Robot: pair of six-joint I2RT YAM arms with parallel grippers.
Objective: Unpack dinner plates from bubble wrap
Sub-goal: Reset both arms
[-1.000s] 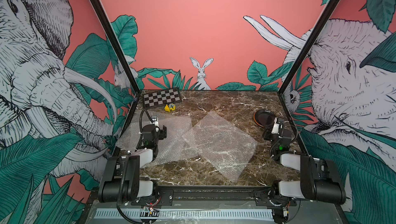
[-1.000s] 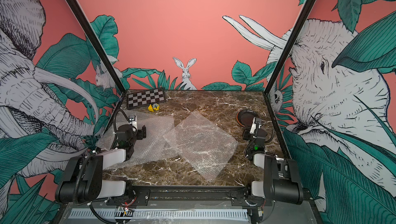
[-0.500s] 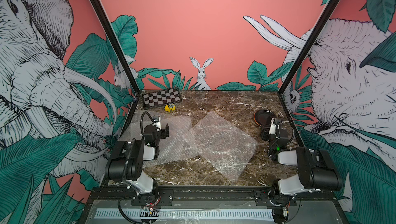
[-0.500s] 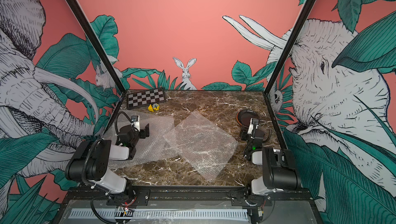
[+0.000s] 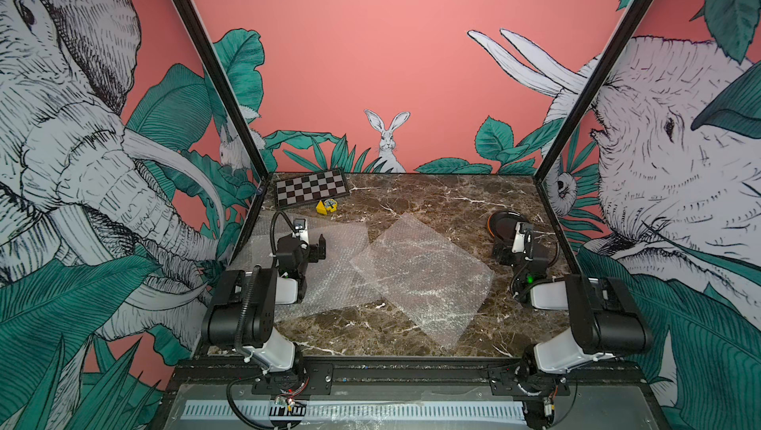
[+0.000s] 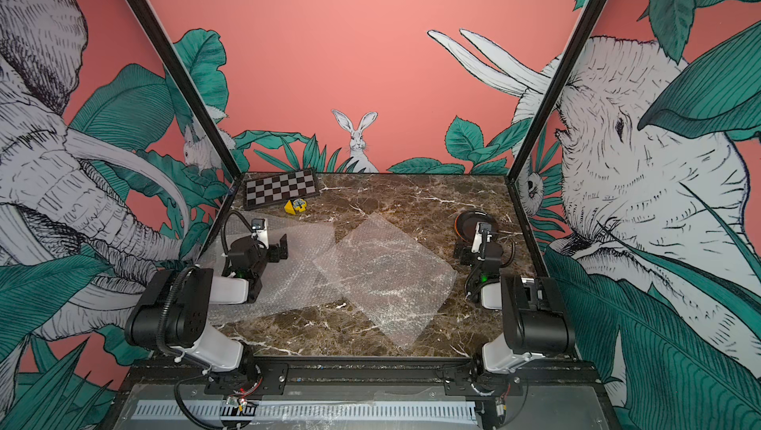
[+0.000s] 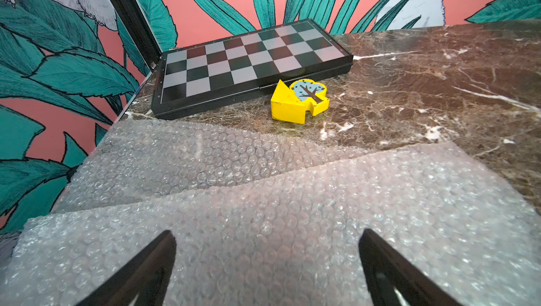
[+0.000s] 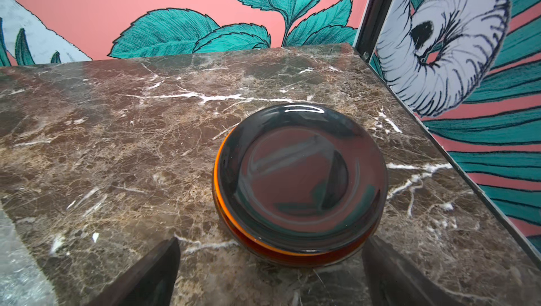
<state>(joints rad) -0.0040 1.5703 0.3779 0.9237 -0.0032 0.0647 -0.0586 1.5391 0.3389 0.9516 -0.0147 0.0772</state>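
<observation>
Along the table's left side, two sheets of bubble wrap (image 5: pixel 325 279) lay flat and overlapping on the brown, white-veined marble table (image 5: pixel 432 201). They were clear and whitish, thickly dotted with small round bubbles, and the stone showed dimly through them. The left arm was folded low over them, forearm reaching toward the back wall. The left gripper (image 7: pixel 267 232) hovered above the wrap, its dark fingers spread wide and grasping nothing. In the far left corner lay a flat checkered board (image 5: pixel 311 191), with a small yellow block (image 5: pixel 326 206) bearing a painted tree just in front of it. A third sheet (image 5: pixel 420 279) lay diamond-wise mid-table, flat, its left corner lapping the others.

Toward the right rear, the three round plates sat unwrapped in one stack directly on the marble. The glossy black plate (image 8: pixel 301 175) was on top, mirroring the pink walls. Only the bright rim of the orange plate (image 8: pixel 217 172) showed beneath it. The dark red plate (image 8: pixel 263 256) was at the bottom, its pattern too hidden to make out. The right arm was folded with its elbow raised near the front rail. The right gripper (image 8: pixel 272 239) pointed at the stack, fingers released and wide apart, and the plates lay just beyond the tips.
</observation>
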